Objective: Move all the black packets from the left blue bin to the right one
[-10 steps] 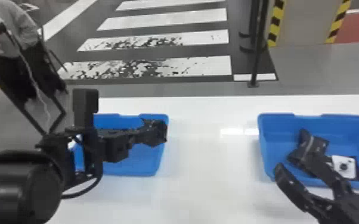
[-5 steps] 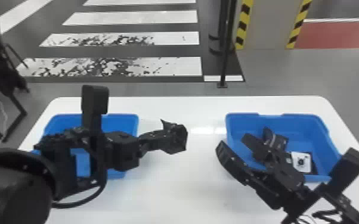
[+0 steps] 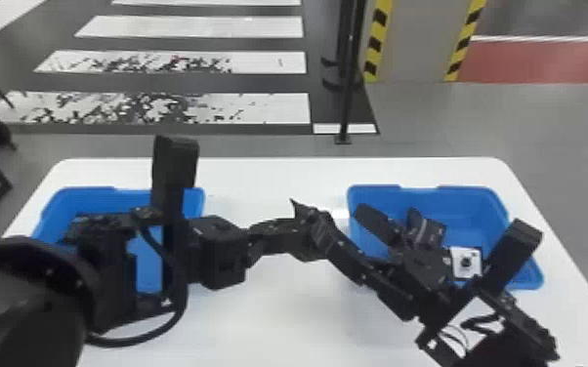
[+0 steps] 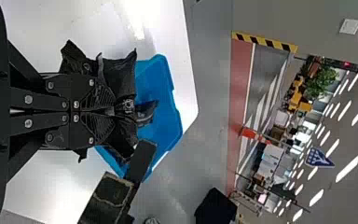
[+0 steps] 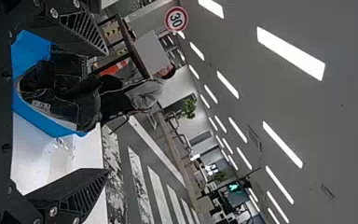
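Observation:
My left gripper (image 3: 310, 234) is between the bins in the head view, its tip close to the right gripper (image 3: 341, 220) at the right blue bin's (image 3: 473, 200) near-left side. In the left wrist view, the left gripper (image 4: 114, 112) is shut on a crumpled black packet (image 4: 119, 77), the right bin (image 4: 168, 116) behind it. Spread fingers show my right gripper (image 5: 107, 109) open, with black material (image 5: 65, 100) between them and a blue bin beyond. Inside the right bin lies a black packet (image 3: 425, 232). The left arm partly covers the left blue bin (image 3: 146, 263).
A white-faced square item (image 3: 466, 262) is in the right bin. Both bins stand on a white table (image 3: 268, 322). Both arms cross the near half of the table, their grippers close together.
The left gripper has carried its packet rightward from the left bin to the middle. The right gripper has shifted left but is still partly over the right bin. The head view has turned right.

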Controlling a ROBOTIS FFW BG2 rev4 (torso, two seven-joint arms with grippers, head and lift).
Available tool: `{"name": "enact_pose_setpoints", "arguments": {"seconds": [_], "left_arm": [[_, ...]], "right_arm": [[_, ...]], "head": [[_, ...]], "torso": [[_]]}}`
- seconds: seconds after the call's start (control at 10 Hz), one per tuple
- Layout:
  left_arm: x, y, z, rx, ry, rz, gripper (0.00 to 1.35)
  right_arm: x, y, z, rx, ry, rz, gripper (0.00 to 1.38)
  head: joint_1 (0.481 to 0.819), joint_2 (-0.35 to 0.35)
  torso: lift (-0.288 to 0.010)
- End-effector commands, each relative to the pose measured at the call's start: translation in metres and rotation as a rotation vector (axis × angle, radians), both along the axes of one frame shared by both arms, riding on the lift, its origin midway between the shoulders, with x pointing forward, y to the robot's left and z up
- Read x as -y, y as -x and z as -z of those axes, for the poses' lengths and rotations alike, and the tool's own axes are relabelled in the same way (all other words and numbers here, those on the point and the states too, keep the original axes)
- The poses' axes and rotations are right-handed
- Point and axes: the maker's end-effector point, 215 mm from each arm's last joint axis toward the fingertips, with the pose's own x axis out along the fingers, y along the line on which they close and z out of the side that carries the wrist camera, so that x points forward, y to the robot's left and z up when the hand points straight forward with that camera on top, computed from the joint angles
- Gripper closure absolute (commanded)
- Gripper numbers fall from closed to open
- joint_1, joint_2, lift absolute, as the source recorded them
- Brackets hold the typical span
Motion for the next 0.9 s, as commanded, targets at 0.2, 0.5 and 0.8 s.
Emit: {"name": "enact_pose_setpoints", "arguments": {"seconds": [0.2, 0.5, 0.8], "left_arm": [[0.018, 0.007, -0.009, 0.012, 0.027, 0.047, 1.21], [0.021, 0.007, -0.012, 0.019, 0.036, 0.053, 1.21], [0.02, 0.003, -0.018, 0.037, 0.043, 0.05, 1.21]], "right_arm": [[-0.005, -0.015, -0.004, 0.018, 0.006, -0.012, 0.3], [-0.001, -0.018, -0.002, 0.01, -0.02, 0.007, 1.28], [-0.007, -0.014, -0.001, -0.008, -0.031, -0.017, 1.28]], "head": [[0.695, -0.03], [0.695, -0.038], [0.695, -0.038]], "torso": [[-0.138], [-0.138], [-0.138]]}}
